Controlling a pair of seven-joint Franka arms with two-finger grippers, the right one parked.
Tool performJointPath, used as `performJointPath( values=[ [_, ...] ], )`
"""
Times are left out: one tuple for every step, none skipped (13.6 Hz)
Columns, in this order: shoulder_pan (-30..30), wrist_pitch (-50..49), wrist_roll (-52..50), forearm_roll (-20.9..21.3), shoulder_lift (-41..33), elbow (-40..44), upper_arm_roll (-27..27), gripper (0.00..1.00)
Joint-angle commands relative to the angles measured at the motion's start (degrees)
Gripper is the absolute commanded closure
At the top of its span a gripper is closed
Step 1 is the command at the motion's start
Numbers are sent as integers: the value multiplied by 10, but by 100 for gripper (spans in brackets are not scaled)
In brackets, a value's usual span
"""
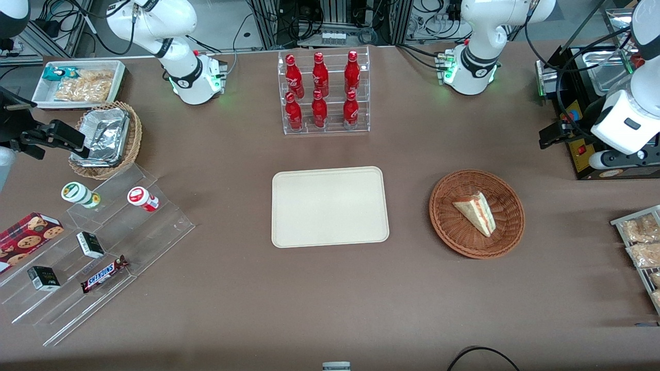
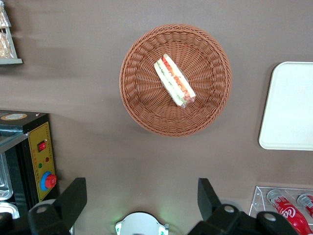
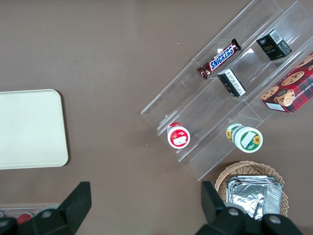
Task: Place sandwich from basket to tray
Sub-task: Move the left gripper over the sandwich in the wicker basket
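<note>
I see the sandwich [image 1: 476, 212] lying on its side in the basket [image 1: 477, 213], which sits on the table [image 1: 330, 288] beside the tray [image 1: 330, 206], toward my working arm's end. The tray is bare. My gripper [image 2: 142, 200] hangs high above the table, well apart from the basket, fingers [image 2: 73, 198] spread wide and holding nothing. A rack of red bottles [image 1: 324, 91] stands farther from the front camera than the tray.
</note>
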Motion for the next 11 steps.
performJointPath(
  values=[
    [-2,-6,9,-1,3,10,0,0],
    [-2,-8,5,-1,5,8,0,0],
    [-2,-14,4,-1,9,2,0,0],
    [-3,-8,6,-1,11,-19,-1,0],
    [-5,2,6,-1,14,-43,-1,0],
    [-7,11,5,-2,14,-61,-1,0],
    [-9,31,6,-2,15,-83,-1,0],
    [-11,67,6,-2,12,-118,-1,0],
    [-23,104,6,0,9,-149,-1,0],
    [-26,139,4,0,9,-177,-1,0],
    [-30,169,0,1,9,-204,-1,0]
  ],
)
